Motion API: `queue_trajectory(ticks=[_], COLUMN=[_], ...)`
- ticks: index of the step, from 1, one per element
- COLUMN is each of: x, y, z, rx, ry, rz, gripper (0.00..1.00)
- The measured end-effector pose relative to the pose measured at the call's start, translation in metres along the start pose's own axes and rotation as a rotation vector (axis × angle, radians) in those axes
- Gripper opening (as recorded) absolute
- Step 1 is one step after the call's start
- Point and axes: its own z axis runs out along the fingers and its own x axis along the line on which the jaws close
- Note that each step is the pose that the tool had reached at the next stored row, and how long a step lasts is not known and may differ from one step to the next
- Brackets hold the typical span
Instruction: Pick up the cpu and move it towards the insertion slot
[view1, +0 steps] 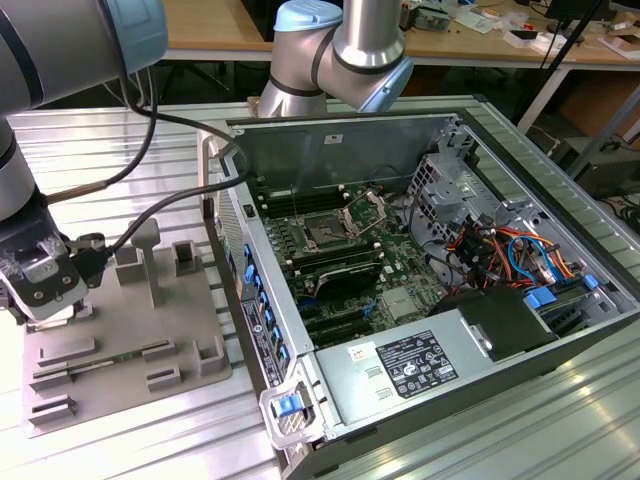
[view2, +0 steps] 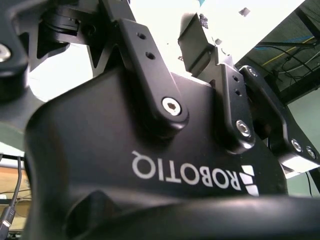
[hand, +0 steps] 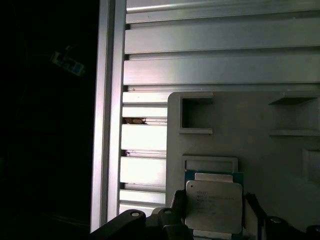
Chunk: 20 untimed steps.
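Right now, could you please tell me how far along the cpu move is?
Done: the gripper is at the grey fixture plate at the exterior view's left. In hand: the cpu lies right by it in the first wrist view; whether it is gripped I cannot tell. Left: the whole carry, since the insertion slot, retention plate open, sits inside the computer case, well apart.

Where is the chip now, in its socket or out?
Out. The cpu is at the grey fixture plate, outside the computer case that holds the insertion slot.
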Motion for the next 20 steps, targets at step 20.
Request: queue_trajectory(ticks=[20], x=[0.0000], y=[0.0003], z=[-0.0069], rx=[0.0000], ry=[0.0000], rz=[0.000], gripper=[0.55])
